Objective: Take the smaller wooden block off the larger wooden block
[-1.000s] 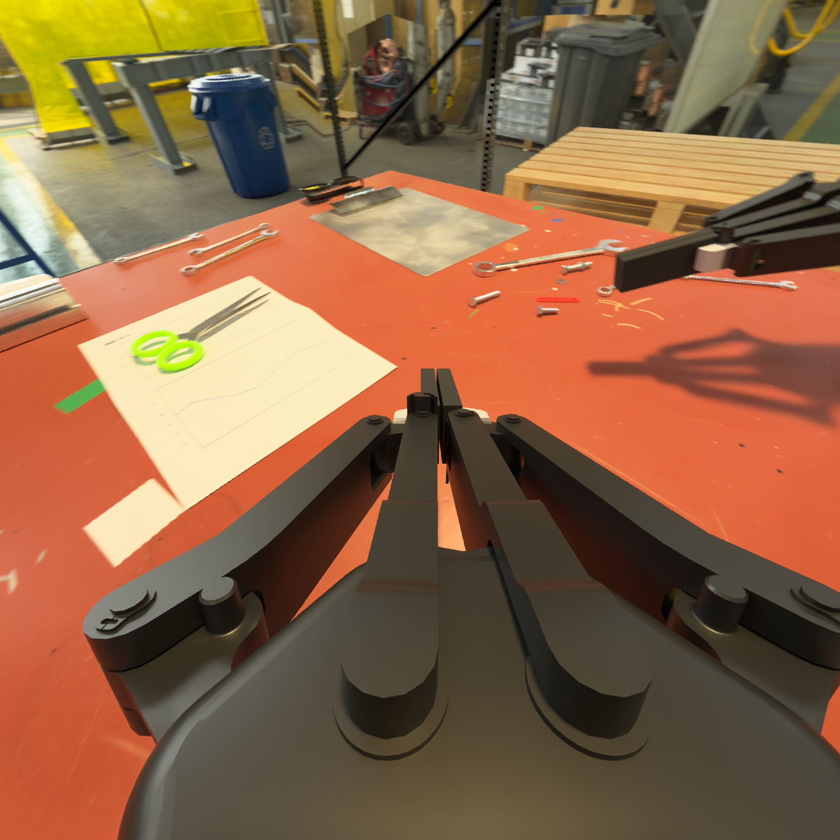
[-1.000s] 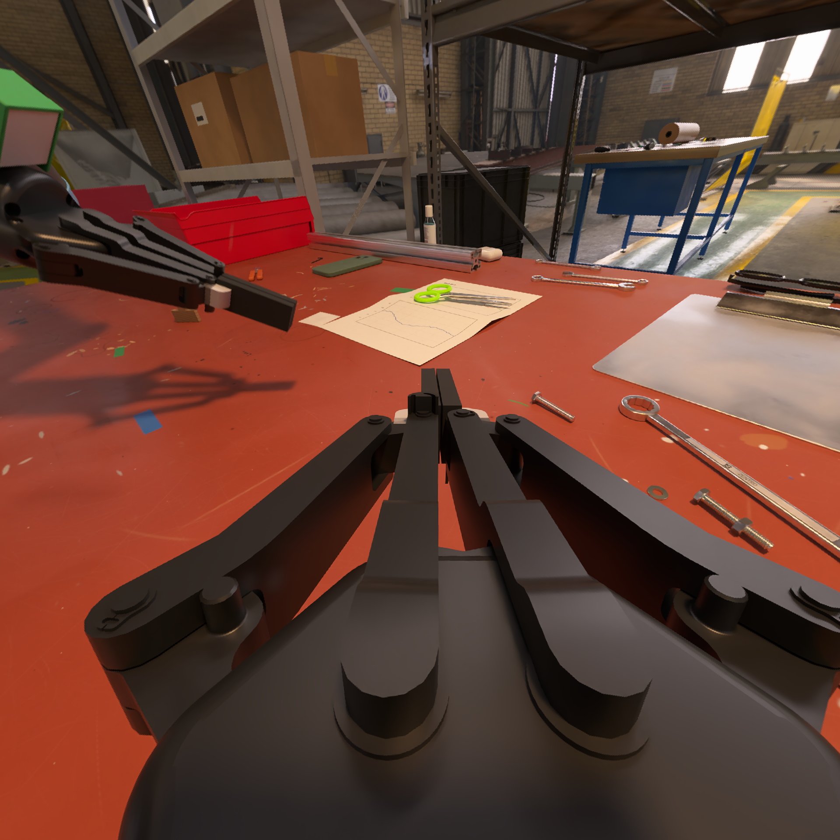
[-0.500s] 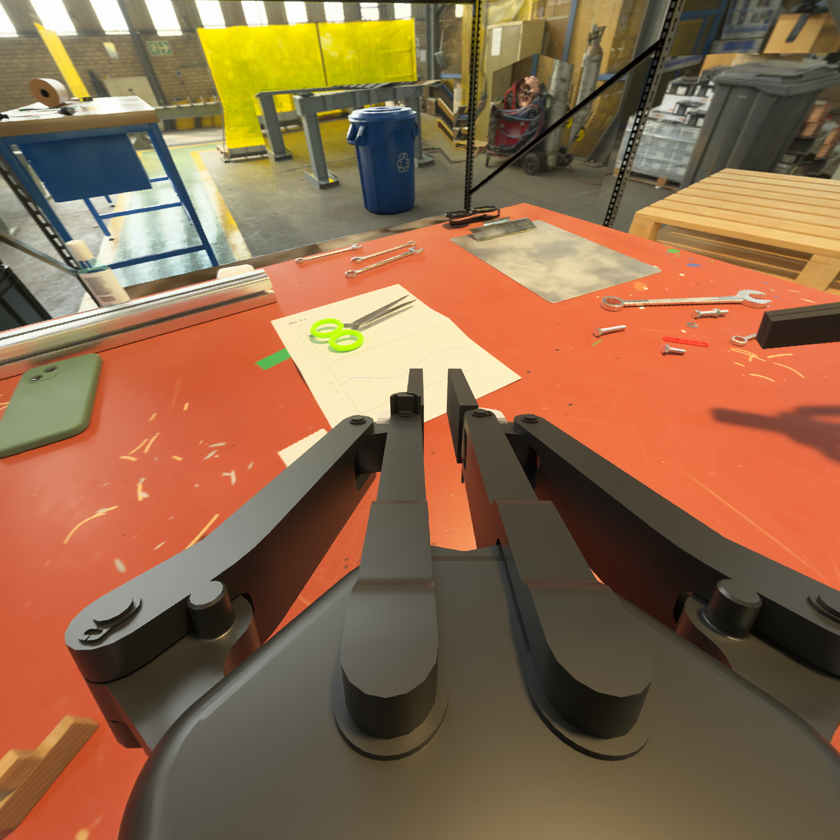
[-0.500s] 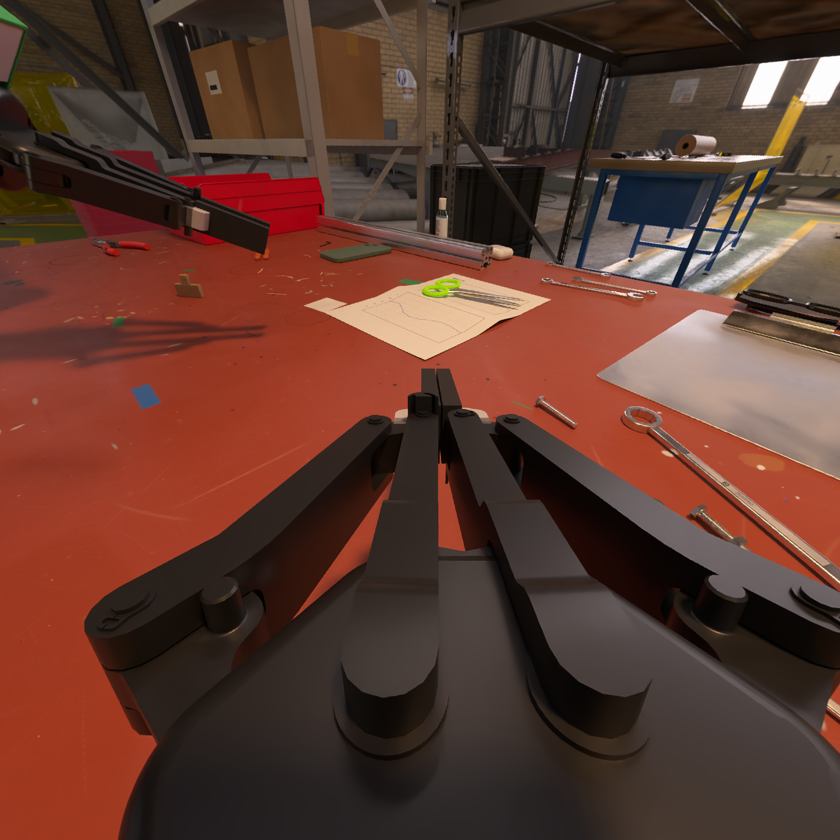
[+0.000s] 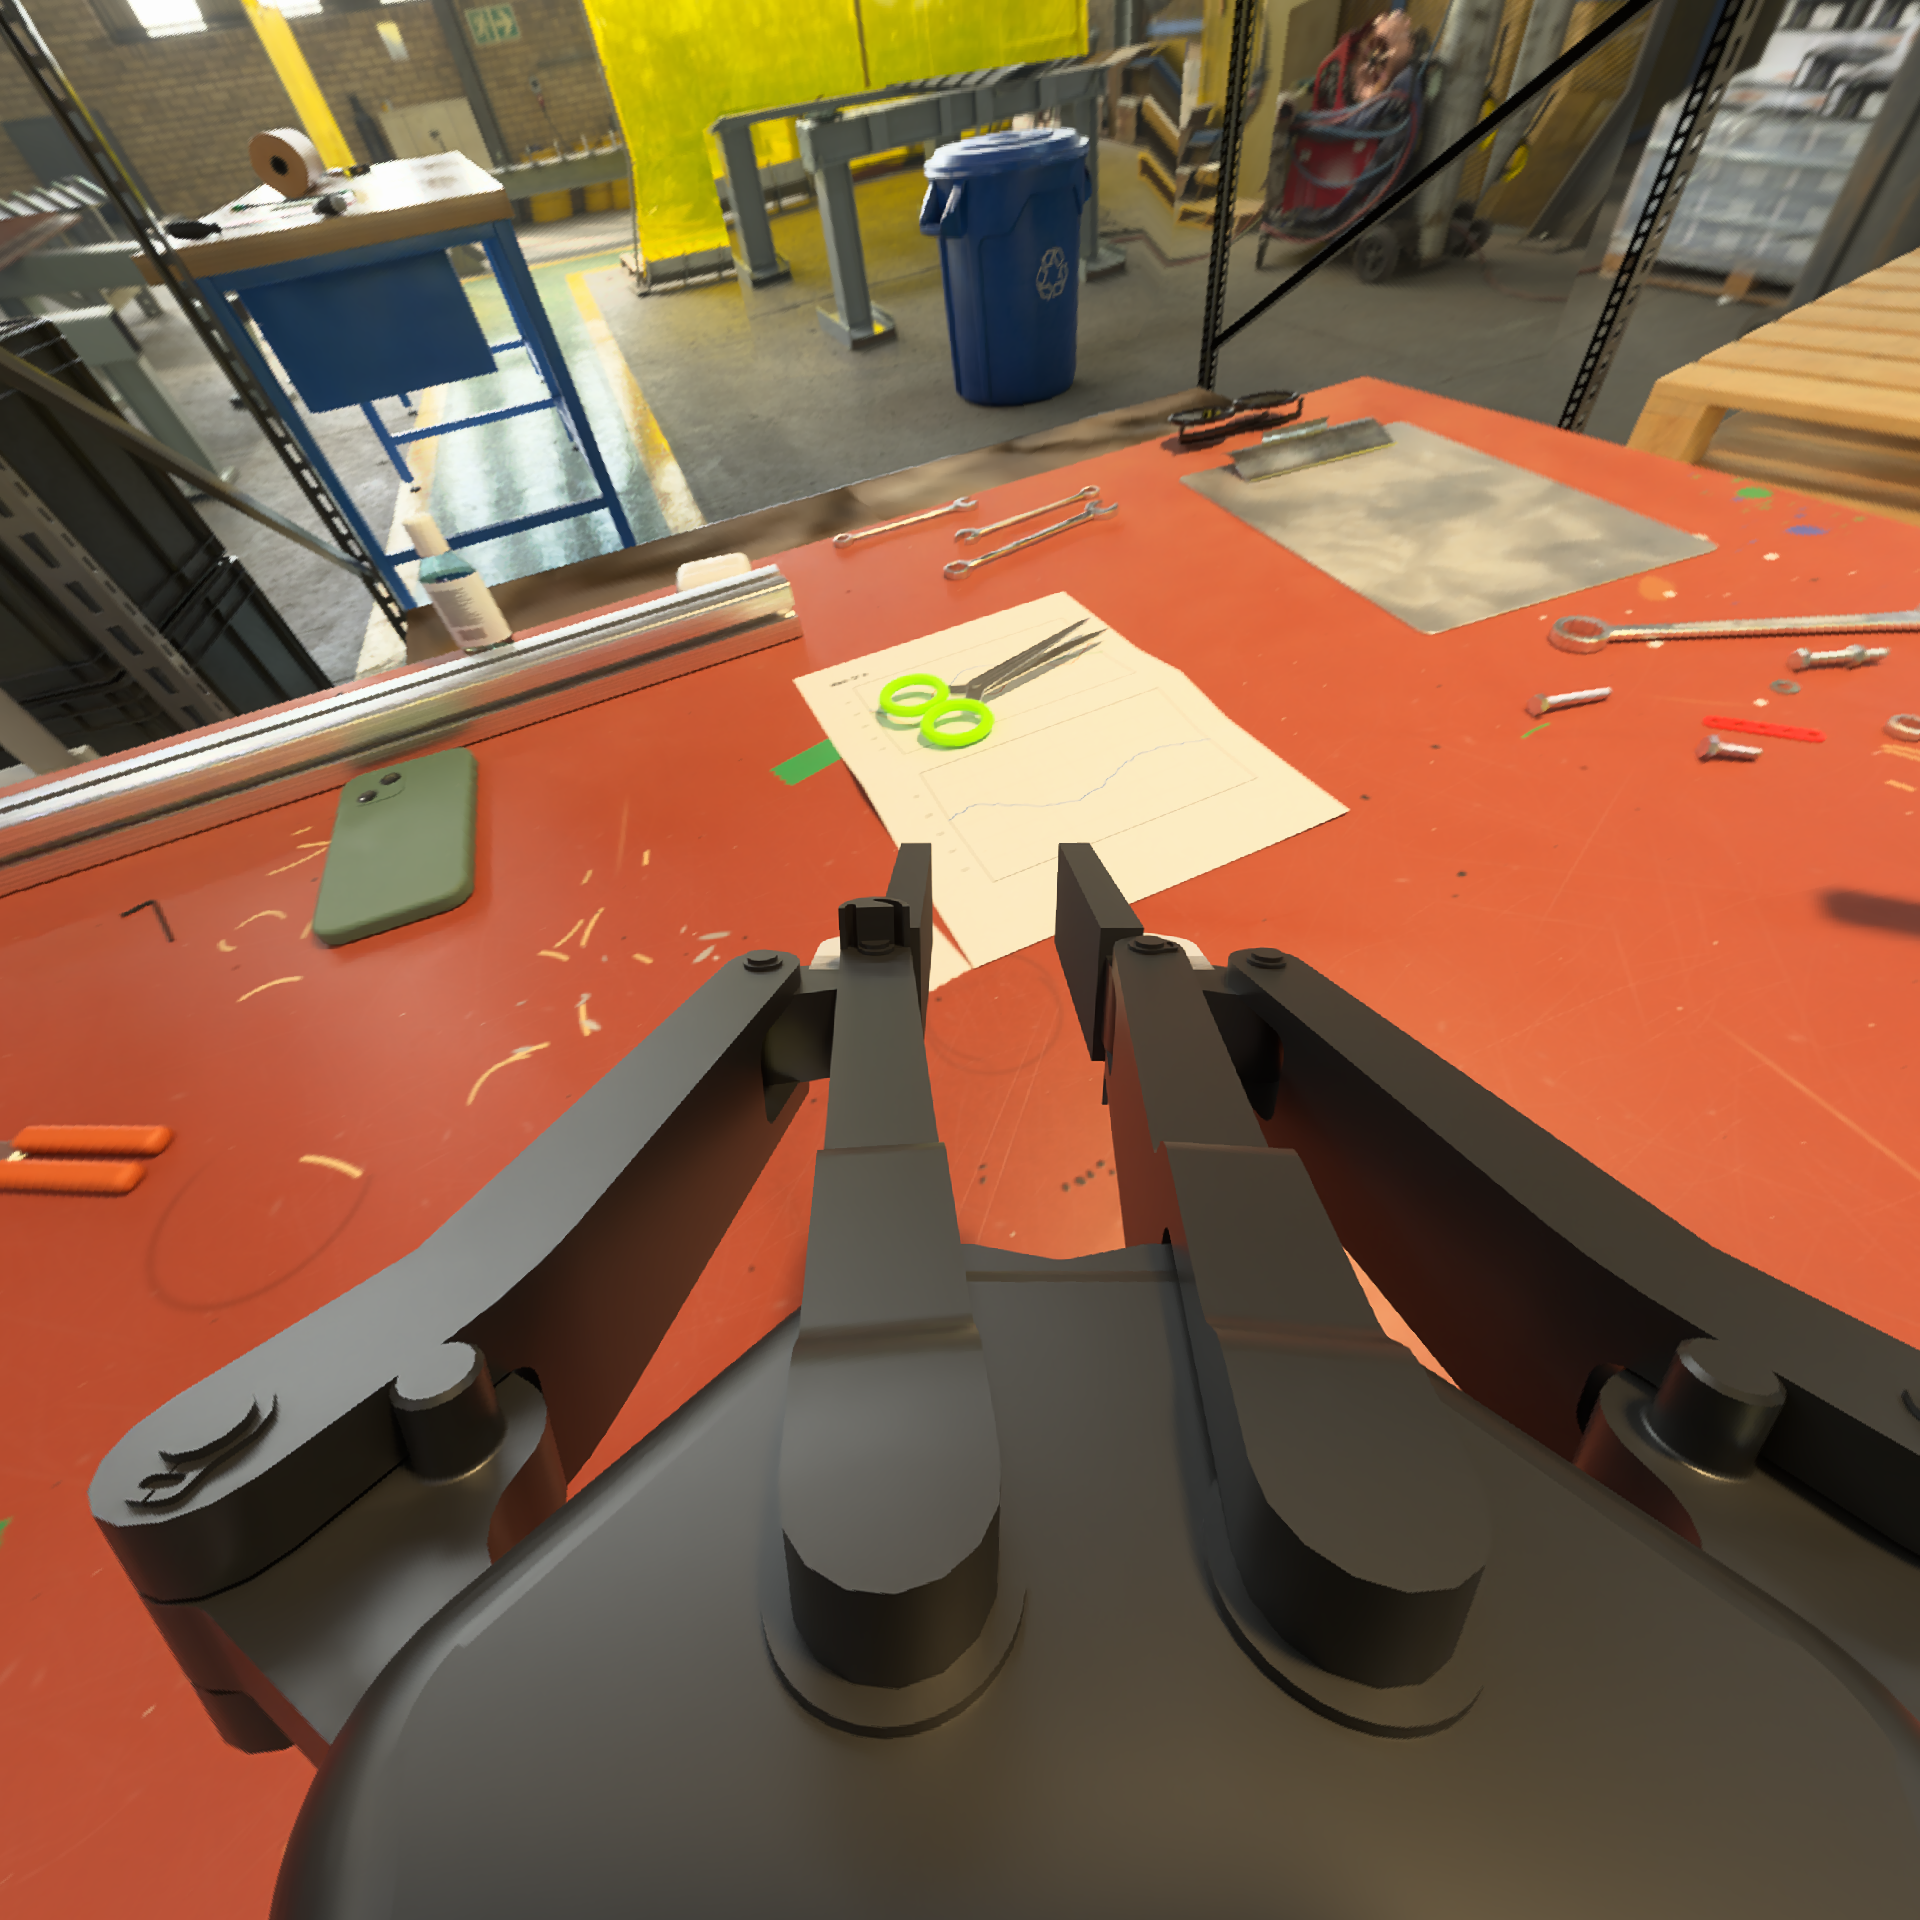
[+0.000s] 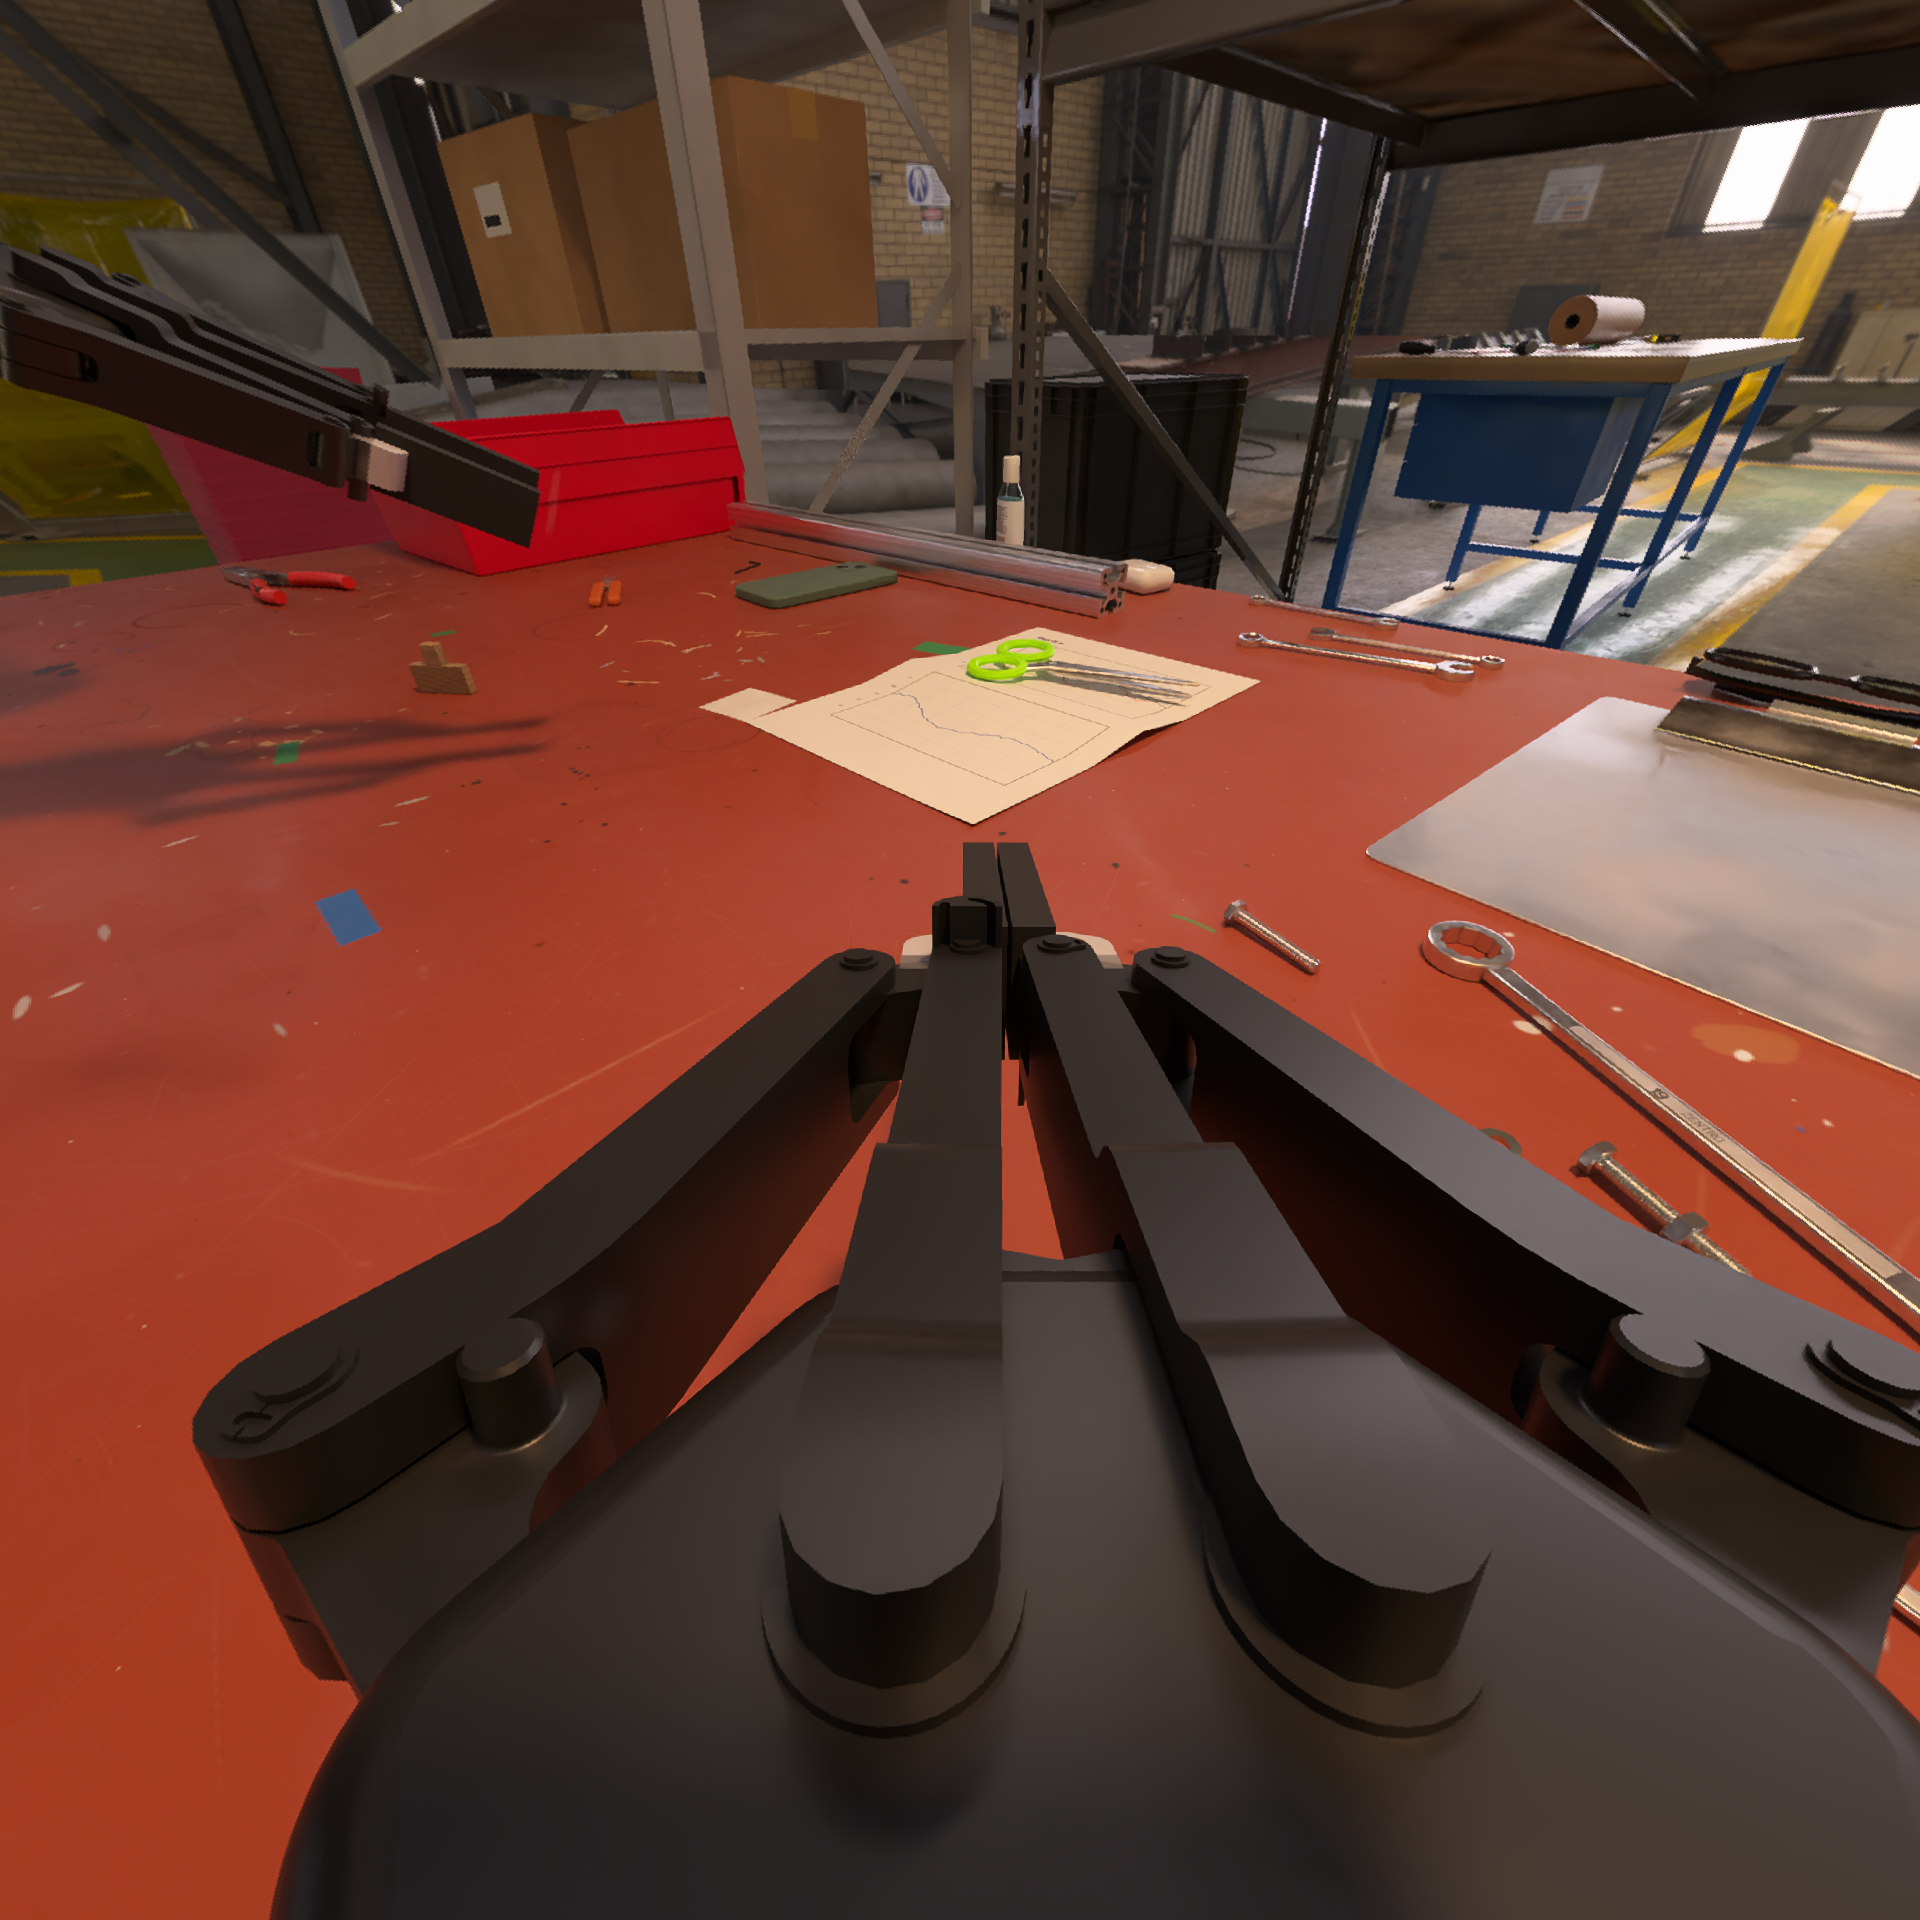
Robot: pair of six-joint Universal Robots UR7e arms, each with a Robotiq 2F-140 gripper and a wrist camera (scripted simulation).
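Two pale wooden blocks, the smaller wooden block (image 6: 434, 655) standing on the larger wooden block (image 6: 445, 678), are sitting untouched far across our scuffed red table (image 6: 623, 935), near the small orange-handled pliers (image 6: 605, 593) and well apart from both grippers. We are parting the fingers of our black left gripper (image 5: 992, 883), which were pressed together a second ago and are now narrowly apart and empty, while swinging it away from the white paper sheet (image 5: 1070, 769) toward the green phone (image 5: 400, 857); we judge we are readying a grasp. Our right gripper (image 6: 997, 883) is staying closed, holding nothing.
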